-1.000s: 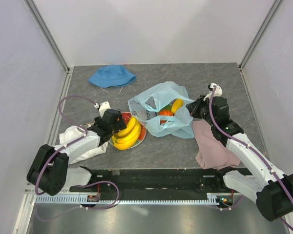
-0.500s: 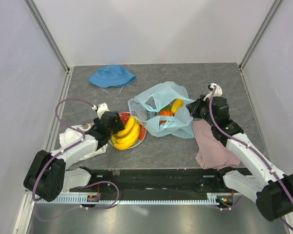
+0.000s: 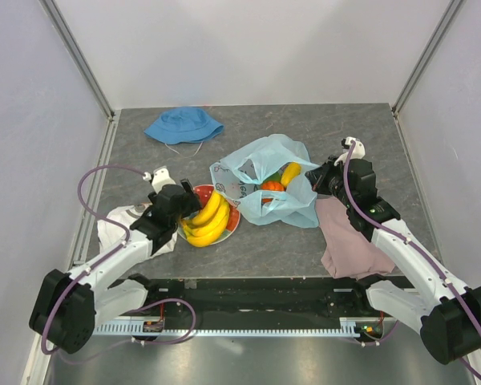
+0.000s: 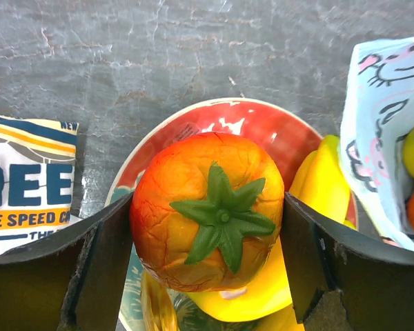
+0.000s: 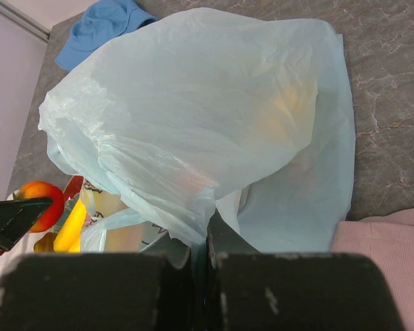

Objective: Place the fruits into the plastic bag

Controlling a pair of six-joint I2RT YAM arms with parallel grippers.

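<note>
Grey tabletop (image 4: 193, 55), orange-red fruit (image 4: 207, 207) gripped between left end effector (image 4: 207, 231), right end effector (image 5: 199, 238) pinching plastic bag (image 5: 207, 117)

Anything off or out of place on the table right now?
Nothing spilled or damaged. Off-task clutter: blue bucket hat at the far side, pink cloth partly under the right arm, white printed item under the left arm. Left end effector grips the orange-red fruit over the plate.
</note>
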